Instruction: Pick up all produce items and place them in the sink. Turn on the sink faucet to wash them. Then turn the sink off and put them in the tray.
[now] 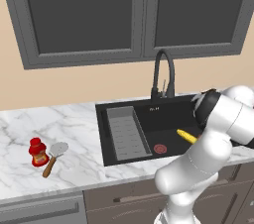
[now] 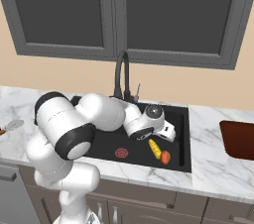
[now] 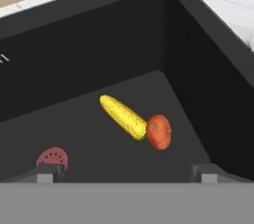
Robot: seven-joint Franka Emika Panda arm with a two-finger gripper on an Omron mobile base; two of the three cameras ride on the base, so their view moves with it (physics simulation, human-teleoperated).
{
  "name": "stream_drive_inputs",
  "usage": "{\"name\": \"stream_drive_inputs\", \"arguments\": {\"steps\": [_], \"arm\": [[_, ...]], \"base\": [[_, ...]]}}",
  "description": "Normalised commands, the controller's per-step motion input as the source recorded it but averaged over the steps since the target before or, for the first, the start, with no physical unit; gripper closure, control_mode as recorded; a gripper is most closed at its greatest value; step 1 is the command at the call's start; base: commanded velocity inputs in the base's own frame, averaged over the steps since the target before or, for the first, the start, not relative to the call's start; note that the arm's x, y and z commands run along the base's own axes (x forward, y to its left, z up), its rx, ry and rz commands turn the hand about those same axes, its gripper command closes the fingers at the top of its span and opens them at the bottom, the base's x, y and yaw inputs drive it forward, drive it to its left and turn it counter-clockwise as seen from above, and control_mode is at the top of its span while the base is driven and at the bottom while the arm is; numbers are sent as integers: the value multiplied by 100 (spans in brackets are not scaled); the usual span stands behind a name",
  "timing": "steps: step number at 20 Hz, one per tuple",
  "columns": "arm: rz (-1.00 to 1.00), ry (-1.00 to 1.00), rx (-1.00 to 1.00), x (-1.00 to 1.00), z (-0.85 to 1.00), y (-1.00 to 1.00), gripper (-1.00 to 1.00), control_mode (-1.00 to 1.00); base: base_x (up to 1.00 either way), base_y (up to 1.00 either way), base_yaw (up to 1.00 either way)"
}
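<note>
While above the sink [image 3: 208,69] | gripper [image 3: 124,172] wide open | holding nothing

Base views flanking sink [image 1: 149,114]; hand view perhaps nearest.

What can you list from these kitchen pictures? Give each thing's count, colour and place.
sink: one, black, set in the counter
faucet: one, black, behind the sink
rack: one, grey, left side of the sink
drain: one, red, sink floor
corn: one, yellow, sink floor, touching the vegetable
vegetable: one, orange-red, at the corn's end
bottle: one, red, counter left of the sink
pizza cutter: one, wooden handle, beside the bottle
tray: one, reddish-brown, counter right of the sink
cabinets: grey, above
arm: one, white
claw: one, open, above the sink floor
</note>
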Motion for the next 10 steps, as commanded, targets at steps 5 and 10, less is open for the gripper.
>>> {"name": "stream_drive_inputs", "arguments": {"steps": [5, 10], "arm": [[-2, 2, -4, -12, -25, 0, -100, -100], [0, 0, -1, -51, -13, -1, -100, -100]], "base": [[0, 0, 0], [0, 0, 0]]}}
